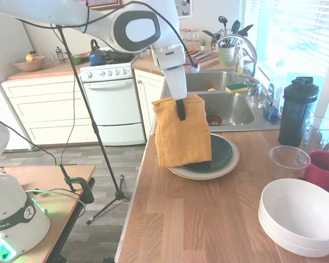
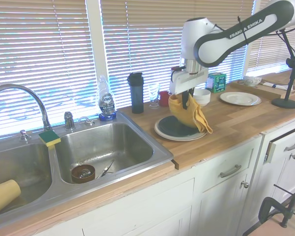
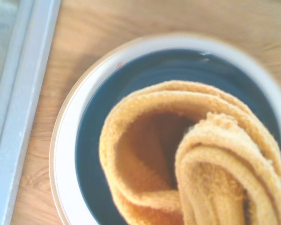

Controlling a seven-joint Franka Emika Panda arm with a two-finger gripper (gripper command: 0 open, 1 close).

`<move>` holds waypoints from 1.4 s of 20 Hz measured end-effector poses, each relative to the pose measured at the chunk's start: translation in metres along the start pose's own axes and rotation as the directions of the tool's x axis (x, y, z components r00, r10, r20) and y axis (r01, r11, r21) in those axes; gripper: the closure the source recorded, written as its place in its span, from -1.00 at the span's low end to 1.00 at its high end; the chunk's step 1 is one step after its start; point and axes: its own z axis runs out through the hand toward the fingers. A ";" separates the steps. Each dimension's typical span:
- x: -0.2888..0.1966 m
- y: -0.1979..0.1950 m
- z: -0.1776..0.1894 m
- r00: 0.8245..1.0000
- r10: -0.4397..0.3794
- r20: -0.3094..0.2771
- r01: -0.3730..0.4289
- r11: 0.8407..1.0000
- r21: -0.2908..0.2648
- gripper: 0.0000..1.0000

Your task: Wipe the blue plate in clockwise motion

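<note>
The blue plate (image 1: pixel 220 154) (image 2: pixel 177 129) (image 3: pixel 145 75) is dark teal and sits on a larger cream plate (image 1: pixel 230 164) (image 2: pixel 162 132) (image 3: pixel 65 140) on the wooden counter beside the sink. My gripper (image 1: pixel 181 109) (image 2: pixel 185 102) is shut on an orange cloth (image 1: pixel 182 137) (image 2: pixel 191 113) (image 3: pixel 178 154). The cloth hangs lifted over the plate's edge nearest the counter front, its lower hem about at plate level. Whether the hem touches the plate I cannot tell.
A steel sink (image 2: pixel 103 147) lies next to the plates. Stacked white bowls (image 1: pixel 299 216), a red mug (image 1: pixel 324 170), a clear glass (image 1: pixel 289 159) and a black shaker bottle (image 1: pixel 297 109) stand near the window. Another cream plate (image 2: pixel 240 98) sits further along.
</note>
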 end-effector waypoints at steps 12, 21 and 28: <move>0.093 -0.011 -0.021 0.992 0.123 0.012 -0.124 0.992 0.025 1.00; 0.186 -0.014 0.004 0.973 0.228 0.036 -0.228 0.974 -0.002 1.00; 0.243 0.020 0.019 0.960 0.279 0.034 -0.279 0.960 -0.016 1.00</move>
